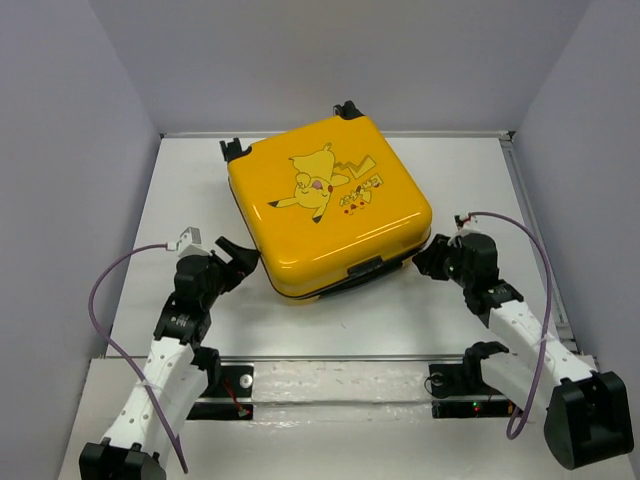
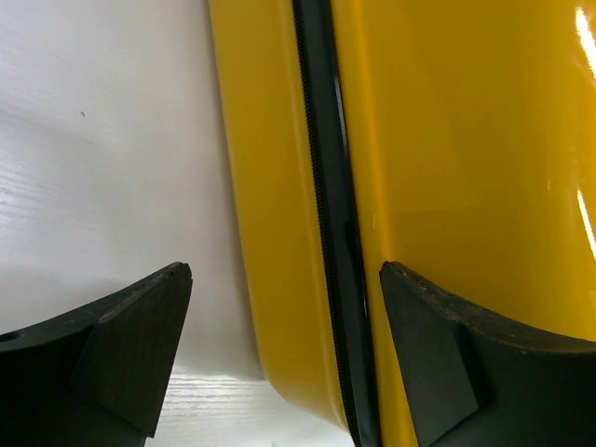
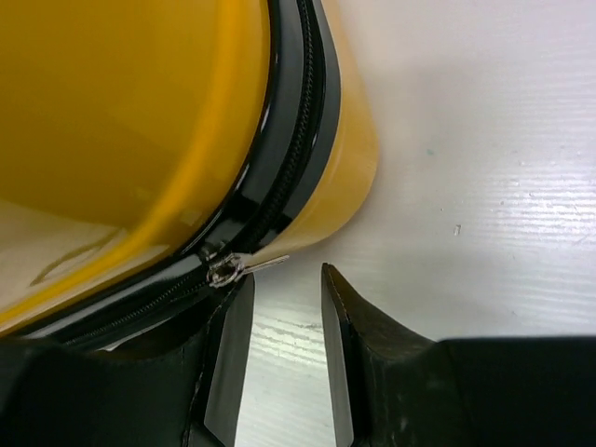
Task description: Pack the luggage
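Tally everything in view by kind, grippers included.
Yellow suitcase: 1
Grippers: 2 (left gripper, right gripper)
Total: 3

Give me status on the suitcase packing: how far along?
Done: the suitcase lid is down, both yellow shells together. In hand: the right gripper has its fingers slightly apart just short of the zipper pull, not yet pinching it. The left gripper is open wide at the near-left corner. Left: grab the pull and run the zipper. How much is already zipped can't be told.
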### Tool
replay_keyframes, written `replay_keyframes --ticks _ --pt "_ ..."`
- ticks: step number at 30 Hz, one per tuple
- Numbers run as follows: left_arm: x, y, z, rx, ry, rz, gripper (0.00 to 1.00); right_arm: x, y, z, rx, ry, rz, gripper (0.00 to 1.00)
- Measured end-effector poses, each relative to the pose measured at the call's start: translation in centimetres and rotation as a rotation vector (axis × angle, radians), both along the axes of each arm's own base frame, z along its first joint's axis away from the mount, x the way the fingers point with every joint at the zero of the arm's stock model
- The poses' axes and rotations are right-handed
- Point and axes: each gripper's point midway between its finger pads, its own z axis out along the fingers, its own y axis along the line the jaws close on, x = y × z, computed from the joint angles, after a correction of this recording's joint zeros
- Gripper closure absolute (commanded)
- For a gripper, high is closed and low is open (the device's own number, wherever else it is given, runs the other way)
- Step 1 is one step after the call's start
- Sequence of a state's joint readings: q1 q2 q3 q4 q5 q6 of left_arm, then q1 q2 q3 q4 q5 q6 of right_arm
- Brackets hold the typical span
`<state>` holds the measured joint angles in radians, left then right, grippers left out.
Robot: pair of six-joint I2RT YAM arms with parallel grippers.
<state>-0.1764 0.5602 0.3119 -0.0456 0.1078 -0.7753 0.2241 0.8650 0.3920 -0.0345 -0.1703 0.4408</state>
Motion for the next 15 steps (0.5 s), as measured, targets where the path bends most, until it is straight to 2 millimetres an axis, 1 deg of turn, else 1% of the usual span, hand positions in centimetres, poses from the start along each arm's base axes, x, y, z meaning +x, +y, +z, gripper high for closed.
replay_keyframes --ticks 2,7,8,9,11,13,15 --pt "0.1 -0.1 -0.6 -0.009 0.017 0.005 0.06 0.4 0.2 -0.1 -0.004 -0.007 0.012 0.61" --pt "0.9 -0.4 -0.5 -0.02 0.011 0.004 0.06 1.1 0.4 -0.1 -0.021 -0.036 0.033 0.63" --pt "1.0 -0.4 -0.5 -0.021 0.01 0.002 0.06 1.3 0.4 0.0 -0.026 -0.045 0.037 0.65" --pt "1.2 -0.5 -0.4 -0.022 0.012 -0.001 0.06 1.5 0.4 0.1 -0.032 -0.061 0.042 0.71" --pt "1.6 -0.7 -0.2 -0.024 0.017 -0.008 0.06 1.9 0.4 0.4 -0.039 -0.082 0.046 0.74" --pt "2.1 -0.9 -0.2 -0.02 0.029 -0.015 0.06 2.3 0.3 0.7 -0.04 -0.103 0.037 0.72" --pt "2.6 -1.1 0.2 -0.02 0.025 -0.019 0.06 2.7 0.1 0.9 -0.047 -0.115 0.022 0.65"
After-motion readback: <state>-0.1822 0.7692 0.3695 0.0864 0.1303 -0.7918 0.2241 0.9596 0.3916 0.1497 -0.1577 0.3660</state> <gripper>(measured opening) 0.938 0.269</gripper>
